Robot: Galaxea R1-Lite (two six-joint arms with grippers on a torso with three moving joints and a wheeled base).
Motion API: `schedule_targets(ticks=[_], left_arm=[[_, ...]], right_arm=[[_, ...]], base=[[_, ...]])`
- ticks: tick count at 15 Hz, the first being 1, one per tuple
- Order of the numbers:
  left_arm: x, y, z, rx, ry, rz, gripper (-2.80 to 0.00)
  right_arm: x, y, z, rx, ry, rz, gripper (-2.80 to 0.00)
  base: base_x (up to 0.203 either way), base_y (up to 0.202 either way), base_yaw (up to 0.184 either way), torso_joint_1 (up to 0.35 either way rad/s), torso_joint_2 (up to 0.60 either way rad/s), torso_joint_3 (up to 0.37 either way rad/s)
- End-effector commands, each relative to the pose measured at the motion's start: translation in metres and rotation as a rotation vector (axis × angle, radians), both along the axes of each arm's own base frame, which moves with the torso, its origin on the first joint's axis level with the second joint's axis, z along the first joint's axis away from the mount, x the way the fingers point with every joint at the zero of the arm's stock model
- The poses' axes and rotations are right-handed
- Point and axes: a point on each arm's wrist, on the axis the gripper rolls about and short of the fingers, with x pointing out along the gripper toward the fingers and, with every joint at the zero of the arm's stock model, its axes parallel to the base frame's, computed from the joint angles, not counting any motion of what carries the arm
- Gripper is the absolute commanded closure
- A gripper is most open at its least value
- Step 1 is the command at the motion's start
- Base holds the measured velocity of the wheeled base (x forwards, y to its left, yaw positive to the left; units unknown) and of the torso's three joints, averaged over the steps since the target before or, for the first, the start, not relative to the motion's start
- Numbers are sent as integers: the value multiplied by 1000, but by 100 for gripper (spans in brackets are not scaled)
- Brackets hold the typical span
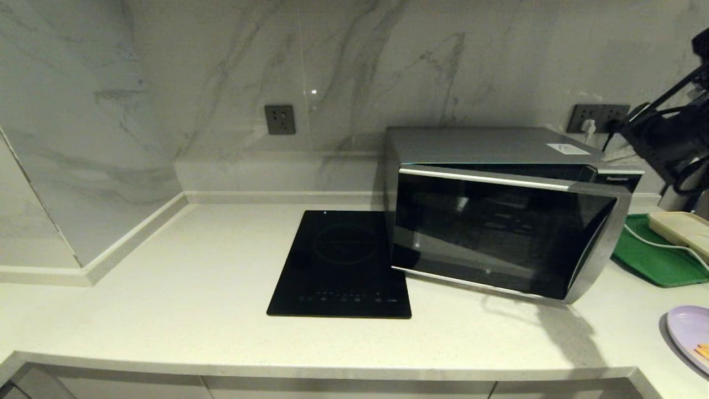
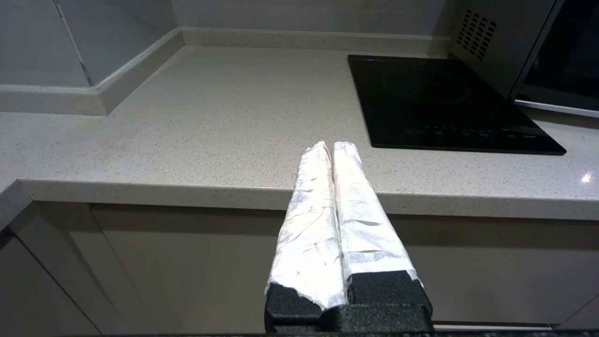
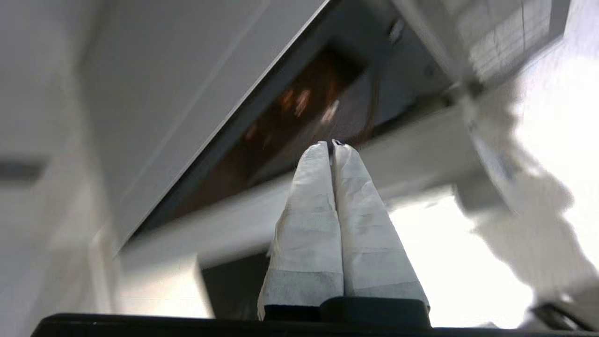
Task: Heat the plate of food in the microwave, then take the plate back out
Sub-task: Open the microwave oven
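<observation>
My microwave (image 1: 501, 221) door stood ajar while the plate (image 1: 689, 332) sat unheated on the counter (image 1: 166, 288); both tools, left (image 2: 332, 146) and right (image 3: 331, 144), were clenched empty.

Pale speckled countertop (image 1: 166, 277) lies open left of flat black induction cooktop (image 1: 340, 266); silver microwave's dark glass door (image 1: 498, 233) blocks the right

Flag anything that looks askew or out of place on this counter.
The microwave door stands ajar, swung a little way out on its right side. The plate of food sits on the counter at the right, partly cut off by the head view's edge, not inside. A white cable trails across the green tray. Nothing looks spilled or damaged.
</observation>
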Motion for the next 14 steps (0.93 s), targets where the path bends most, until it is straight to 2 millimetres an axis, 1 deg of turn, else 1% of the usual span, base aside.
schedule_targets(ticks=[1,4,6,9,10,11,14], left_arm=[[0,0,0,-1,0,1,0],[0,0,0,-1,-1,1,0],[0,0,0,-1,-2,1,0],[0,0,0,-1,-1,1,0],[0,0,0,-1,-2,1,0],[0,0,0,-1,-2,1,0],[0,0,0,-1,-2,1,0]], right_arm=[[-64,-2,32,6,-63,6,0],[-65,-17,10,20,36,-35,0],[-63,-19,-5,26,93,-37,0],[-53,-22,-36,25,207,-44,0],[-51,-23,-44,25,217,-48,0],[-49,-24,-51,22,214,-48,0],[-41,-25,-59,17,212,-42,0]], base=[[0,0,0,0,0,0],[0,0,0,0,0,0],[0,0,0,0,0,0],[0,0,0,0,0,0],[0,0,0,0,0,0],[0,0,0,0,0,0],[0,0,0,0,0,0]])
